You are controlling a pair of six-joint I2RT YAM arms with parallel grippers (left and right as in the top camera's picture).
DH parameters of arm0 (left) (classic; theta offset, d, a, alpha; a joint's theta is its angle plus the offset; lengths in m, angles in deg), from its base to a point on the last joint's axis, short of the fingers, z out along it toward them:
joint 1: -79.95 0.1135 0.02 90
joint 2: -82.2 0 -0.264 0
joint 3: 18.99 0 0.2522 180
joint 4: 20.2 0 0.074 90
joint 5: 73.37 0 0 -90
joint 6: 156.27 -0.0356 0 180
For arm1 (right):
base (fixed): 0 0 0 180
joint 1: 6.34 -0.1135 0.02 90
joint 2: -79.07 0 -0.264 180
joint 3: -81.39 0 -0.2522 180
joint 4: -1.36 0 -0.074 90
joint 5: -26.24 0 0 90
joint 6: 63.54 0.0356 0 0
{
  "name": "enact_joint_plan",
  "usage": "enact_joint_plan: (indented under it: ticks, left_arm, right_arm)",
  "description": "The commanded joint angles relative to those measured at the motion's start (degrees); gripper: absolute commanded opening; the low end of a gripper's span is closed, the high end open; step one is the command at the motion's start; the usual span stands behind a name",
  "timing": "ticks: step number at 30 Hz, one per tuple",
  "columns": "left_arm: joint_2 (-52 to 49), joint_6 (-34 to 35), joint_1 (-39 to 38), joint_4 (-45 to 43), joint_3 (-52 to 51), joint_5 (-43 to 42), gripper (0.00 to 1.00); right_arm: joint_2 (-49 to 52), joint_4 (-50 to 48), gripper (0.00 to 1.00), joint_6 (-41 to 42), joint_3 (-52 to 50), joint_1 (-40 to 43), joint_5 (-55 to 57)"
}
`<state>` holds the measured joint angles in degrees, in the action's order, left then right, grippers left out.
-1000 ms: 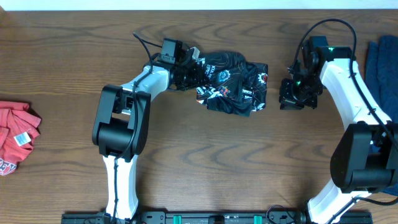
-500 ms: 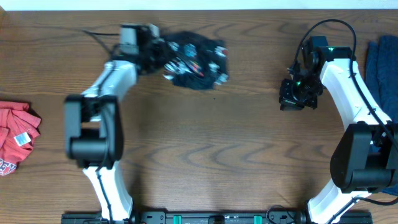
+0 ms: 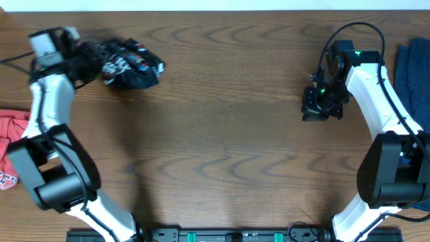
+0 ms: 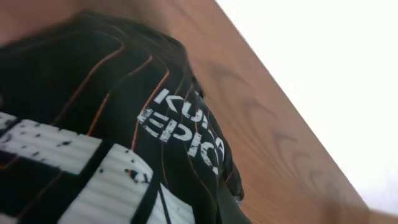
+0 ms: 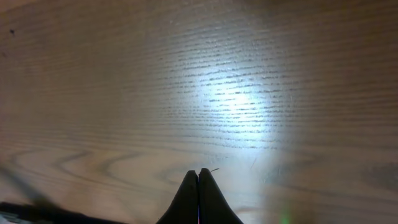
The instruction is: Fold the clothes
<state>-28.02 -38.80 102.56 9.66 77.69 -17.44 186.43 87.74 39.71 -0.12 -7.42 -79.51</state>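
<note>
The left tool [image 3: 89, 64] is clamped tight on the bunched black jersey [image 3: 132, 63] near the worktop's [image 3: 222, 148] far-left edge, the right tool [image 5: 198, 179] closed and empty over bare wood; the step looks like setting it aside, so next it likely needs lowering and release.

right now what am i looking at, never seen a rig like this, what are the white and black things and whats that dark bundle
Those are two robot arms at the near edge of a wooden table. The wide picture is from a camera overhead; the other two are from a camera on each wrist. The left arm reaches to the far left corner, its jaws shut on a bunched black jersey with orange lines and white lettering, which fills about the left half of its wrist picture. The right arm holds nothing: its jaws are shut over bare wood. A red shirt lies at the left edge, a blue garment at the right.
</note>
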Motion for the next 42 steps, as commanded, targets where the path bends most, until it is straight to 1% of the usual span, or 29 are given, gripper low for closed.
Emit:
enact_joint_plan:
  ticks: [1,3,6,12,22,27,32,40,42]
  left_arm:
    - [1.40,-3.50,5.07,1.53,0.37,0.04,0.06]
    - [1.40,-4.94,8.02,2.47,0.37,-0.15,0.06]
    - [1.46,-9.31,12.20,3.28,0.37,-1.55,0.06]
    - [1.64,-16.48,18.25,2.91,1.09,-1.42,0.06]
    - [1.64,-16.57,27.54,2.56,6.97,-1.05,0.06]
    - [1.64,-18.32,30.36,3.23,10.62,-1.03,0.06]
    - [1.64,-18.67,32.76,4.04,13.49,-0.98,0.06]
    - [1.64,-18.34,37.00,3.76,14.12,0.42,0.06]
    - [1.64,-17.27,38.27,3.52,14.19,0.48,0.06]
  right_arm:
    - [-0.09,0.50,0.01,0.90,-0.09,-0.50,-0.83]
    - [-0.09,0.55,0.01,0.90,-0.09,-0.48,-0.83]
    - [-0.09,0.68,0.01,0.90,-0.09,-0.50,-0.85]
    - [-0.09,1.14,0.01,0.90,-0.09,-0.50,-1.22]
    - [-0.09,2.01,0.01,1.07,-0.09,-0.50,-1.22]
    - [-0.09,1.92,0.01,1.09,-0.09,-1.11,-1.22]
    - [-0.09,1.73,0.01,1.36,-0.09,-2.34,-1.22]
    - [-0.09,1.70,0.01,1.33,-0.09,-3.93,-1.22]
    - [-0.09,1.68,0.01,1.36,-0.09,-4.33,-1.25]
